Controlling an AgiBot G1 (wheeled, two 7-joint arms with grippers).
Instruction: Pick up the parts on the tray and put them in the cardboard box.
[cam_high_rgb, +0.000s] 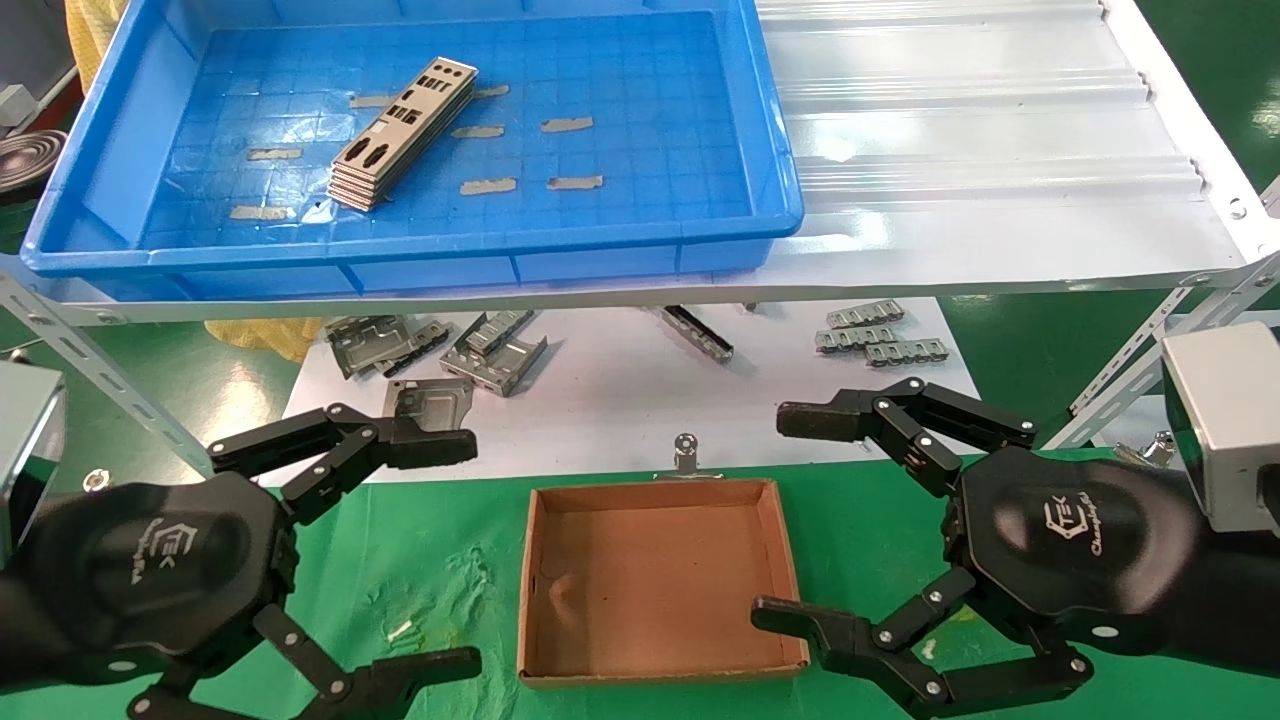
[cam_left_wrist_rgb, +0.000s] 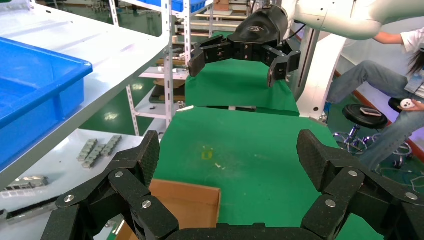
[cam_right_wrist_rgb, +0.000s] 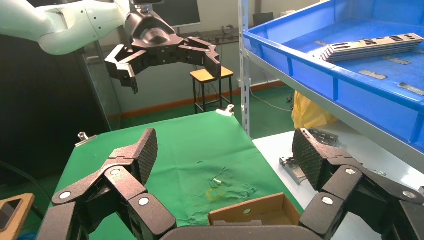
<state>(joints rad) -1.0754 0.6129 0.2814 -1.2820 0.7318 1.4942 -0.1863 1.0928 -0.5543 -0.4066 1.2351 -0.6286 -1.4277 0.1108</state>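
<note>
Both grippers, left gripper (cam_high_rgb: 440, 550) and right gripper (cam_high_rgb: 790, 515), hover spread wide beside the seemingly empty cardboard box (cam_high_rgb: 655, 585), parts (cam_high_rgb: 400, 135) stacked in the far tray (cam_high_rgb: 770, 150).

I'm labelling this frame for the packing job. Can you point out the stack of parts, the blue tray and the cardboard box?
parts (cam_high_rgb: 402, 135): head view, middle of the top plate.
blue tray (cam_high_rgb: 560, 265): head view, its near wall.
cardboard box (cam_high_rgb: 655, 578): head view, its bare floor.
</note>
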